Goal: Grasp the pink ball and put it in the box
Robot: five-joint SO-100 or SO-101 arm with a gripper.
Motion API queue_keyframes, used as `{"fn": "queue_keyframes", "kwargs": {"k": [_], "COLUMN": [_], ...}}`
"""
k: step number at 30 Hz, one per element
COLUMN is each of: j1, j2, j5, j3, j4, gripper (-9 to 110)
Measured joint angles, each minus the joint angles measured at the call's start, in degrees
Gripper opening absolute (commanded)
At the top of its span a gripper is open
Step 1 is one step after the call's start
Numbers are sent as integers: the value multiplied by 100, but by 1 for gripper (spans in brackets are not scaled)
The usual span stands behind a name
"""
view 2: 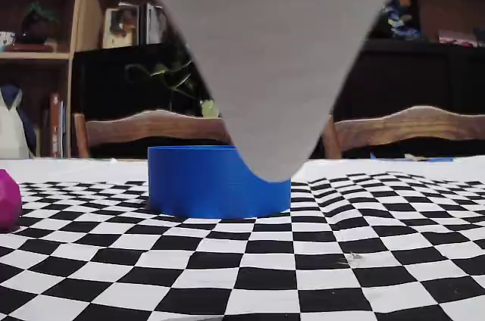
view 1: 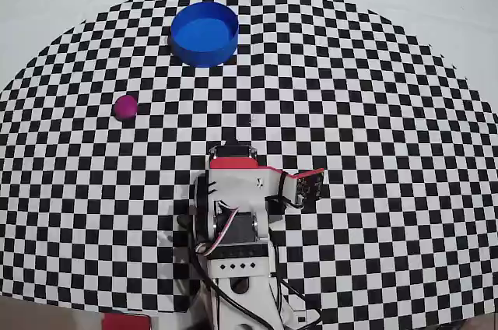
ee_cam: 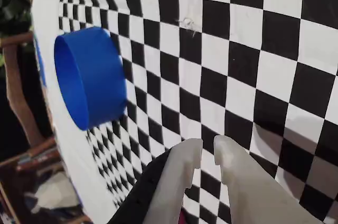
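The pink ball [view 1: 126, 107] is a small matte magenta sphere sitting alone on the checkered cloth [view 1: 373, 96] at the left of the overhead view, well apart from both the arm and the box [view 1: 204, 33]. That box is a round, shallow tub of bright blue with low smooth walls and nothing visible inside it, standing near the top centre of the overhead view, up and to the right of the ball. In the fixed view only a sliver of the ball shows, cut off by the left edge at about mid-height, while the box stands left of centre, its right rim hidden behind a large grey blurred shape hanging down from the top. The cloth is flat, printed in black and white squares, with a curved outer edge. In the wrist view the gripper [ee_cam: 207, 149] enters from the bottom, its 2 pale plastic fingers [ee_cam: 185, 168] nearly together with only a narrow gap between the tips, holding nothing.
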Motion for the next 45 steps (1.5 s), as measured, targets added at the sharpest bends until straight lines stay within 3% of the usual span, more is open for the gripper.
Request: {"fn": "queue_keyframes", "kwargs": {"k": [27, 45], "j1": [0, 0], "j2": [0, 0], "j5": [0, -9], "j3": [0, 0], "j4": [-9, -2452], "gripper": [0, 0]}}
